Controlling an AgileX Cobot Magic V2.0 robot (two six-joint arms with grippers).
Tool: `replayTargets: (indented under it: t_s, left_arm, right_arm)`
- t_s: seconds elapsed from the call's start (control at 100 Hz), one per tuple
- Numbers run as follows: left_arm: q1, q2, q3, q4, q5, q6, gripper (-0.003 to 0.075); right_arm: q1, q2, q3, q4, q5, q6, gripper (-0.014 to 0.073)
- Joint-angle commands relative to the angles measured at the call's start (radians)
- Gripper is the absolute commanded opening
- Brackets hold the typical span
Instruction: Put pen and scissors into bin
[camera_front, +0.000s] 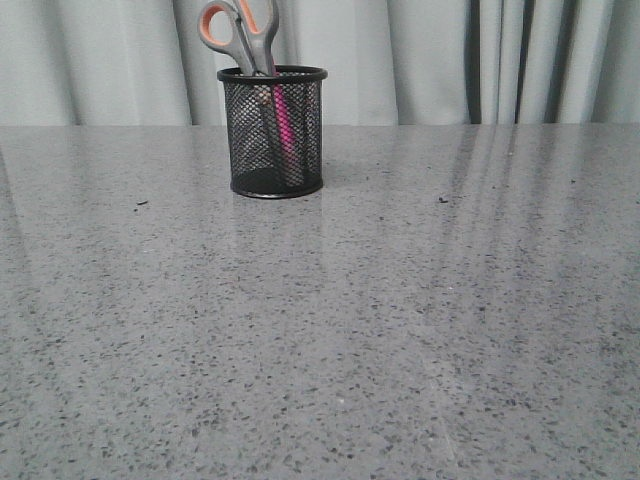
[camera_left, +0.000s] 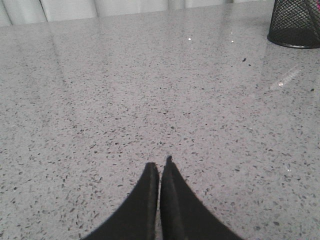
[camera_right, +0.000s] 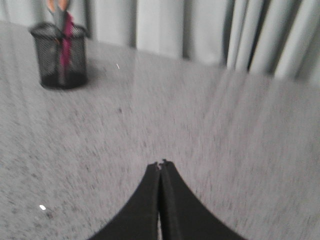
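The black mesh bin (camera_front: 272, 131) stands upright at the back of the speckled grey table, left of centre. The scissors (camera_front: 240, 32) stand in it, blades down, grey and orange handles above the rim. The pink pen (camera_front: 284, 128) stands inside the bin and shows through the mesh. Neither gripper shows in the front view. My left gripper (camera_left: 160, 165) is shut and empty over bare table, the bin (camera_left: 296, 24) far off. My right gripper (camera_right: 161, 165) is shut and empty, with the bin (camera_right: 60, 55), pen (camera_right: 65, 39) and scissors (camera_right: 58, 7) far off.
Pale curtains (camera_front: 450, 60) hang behind the table's far edge. A small dark speck (camera_front: 442, 200) lies on the table right of the bin, another (camera_front: 141, 204) to its left.
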Motion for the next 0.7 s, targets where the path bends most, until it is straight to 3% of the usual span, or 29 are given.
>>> replayTargets:
  t_s: [0.0, 0.1, 0.14, 0.23, 0.36, 0.69]
  left_arm:
    - [0.002, -0.031, 0.044, -0.017, -0.048, -0.009, -0.0019]
    - [0.002, -0.031, 0.044, -0.017, -0.048, -0.009, -0.0019]
    - [0.002, -0.031, 0.044, -0.017, -0.048, -0.009, -0.0019]
    - [0.002, -0.031, 0.044, -0.017, -0.048, -0.009, -0.0019]
    - [0.002, -0.031, 0.044, -0.017, -0.048, -0.009, -0.0019]
    - [0.002, -0.031, 0.044, -0.017, -0.048, -0.009, -0.0019]
  right_arm:
    - [-0.121, 0.035, 0.082, 0.063, -0.235, 0.0, -0.0069]
    - [-0.237, 0.028, 0.207, 0.065, -0.423, 0.0, -0.0069]
    - [-0.27, 0.021, 0.193, 0.065, -0.334, 0.0, -0.0069]
    - [-0.319, -0.005, 0.2, 0.074, -0.295, -0.006, -0.0069]
    - [-0.354, -0.076, 0.2, 0.127, -0.127, -0.016, -0.0069]
    - [-0.354, -0.071, 0.2, 0.139, -0.138, -0.075, -0.0069]
